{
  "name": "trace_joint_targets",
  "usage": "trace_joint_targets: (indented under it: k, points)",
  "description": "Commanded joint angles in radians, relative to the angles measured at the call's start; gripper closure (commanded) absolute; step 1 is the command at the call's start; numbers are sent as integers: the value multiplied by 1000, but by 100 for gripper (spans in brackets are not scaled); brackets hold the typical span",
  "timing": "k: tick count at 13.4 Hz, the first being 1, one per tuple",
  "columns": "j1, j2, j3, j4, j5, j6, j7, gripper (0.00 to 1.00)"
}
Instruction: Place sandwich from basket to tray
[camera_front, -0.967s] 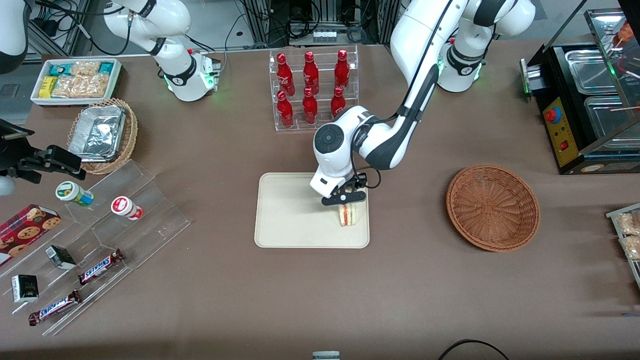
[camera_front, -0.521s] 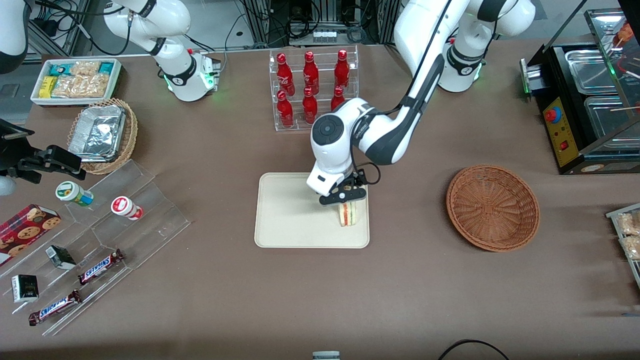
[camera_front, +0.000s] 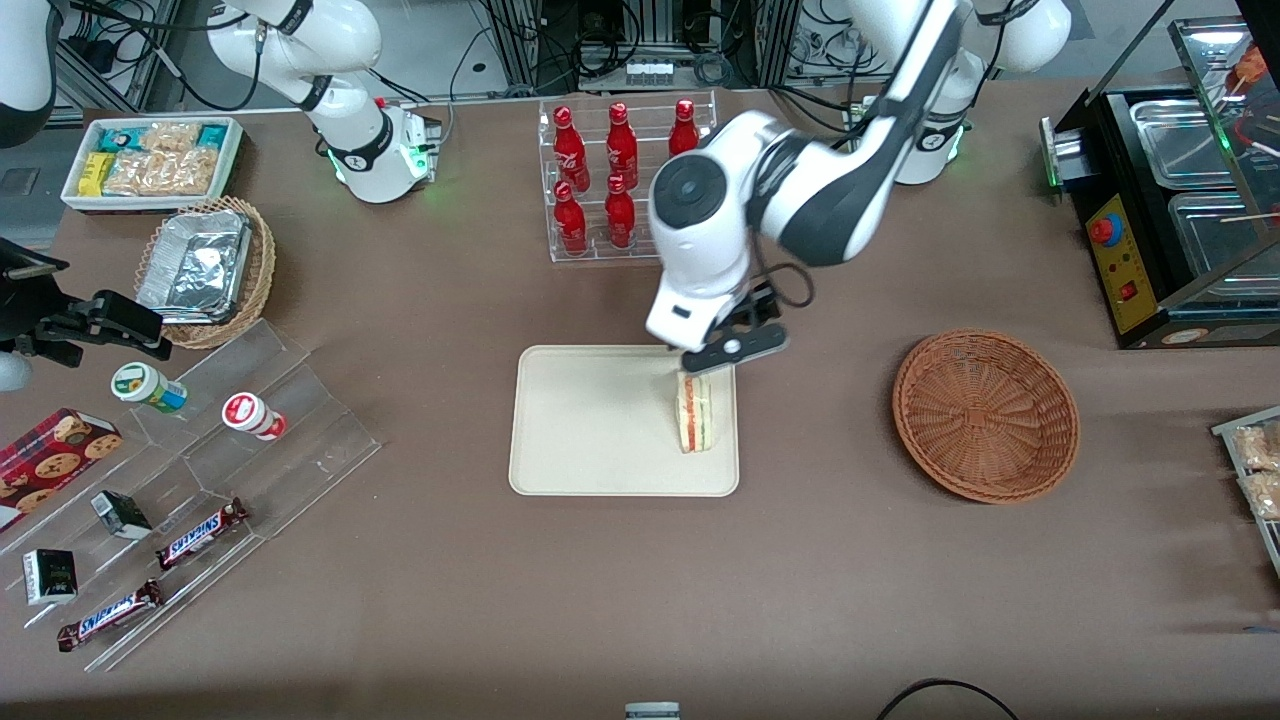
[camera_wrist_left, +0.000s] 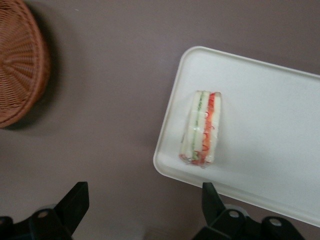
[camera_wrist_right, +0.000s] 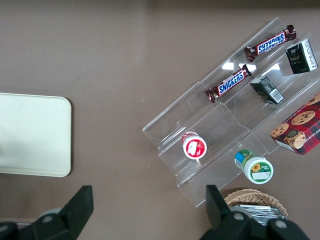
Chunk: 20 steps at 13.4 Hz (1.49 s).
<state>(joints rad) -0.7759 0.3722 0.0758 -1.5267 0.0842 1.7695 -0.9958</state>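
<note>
The two dark fingers (camera_wrist_left: 75, 205) of the gripper (camera_wrist_left: 142, 212) are spread wide with nothing between them; in the wrist view bare table shows in the gap, and the tray with the sandwich beyond it. In the front view the gripper (camera_front: 722, 352) hangs in the air above the tray's edge farthest from the front camera, clear of the sandwich (camera_front: 696, 415) below it. The sandwich (camera_wrist_left: 202, 128) stands on its edge on the tray (camera_front: 590, 430), close to the rim on the working arm's side, with its red and green filling layers facing up and its pale bread slices on either side. It does not touch the fingers. The tray (camera_wrist_left: 270, 130) is cream-beige with rounded corners and a low rim, and lies flat on the brown table (camera_front: 640, 580). The basket (camera_front: 985, 415), a round reddish-brown wicker bowl, sits well apart from the tray toward the working arm's end of the table and holds nothing; part of the basket (camera_wrist_left: 20, 60) also shows in the wrist view. A clear rack of red bottles (camera_front: 620, 175) stands farther from the front camera than the tray.
</note>
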Motion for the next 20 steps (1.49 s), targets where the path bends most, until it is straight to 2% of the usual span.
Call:
trace_joint_targets:
  k: [1, 5, 13, 16, 20]
  points:
    - [61, -105, -4, -21, -3, -73, 2, 0]
    - [167, -200, -4, -21, -3, -192, 126, 0]
    - [504, -418, -4, -27, -69, -372, 544, 0]
    - [619, -507, -8, -90, -92, -387, 675, 0]
    - [679, -584, -42, -165, -98, -371, 710, 0]
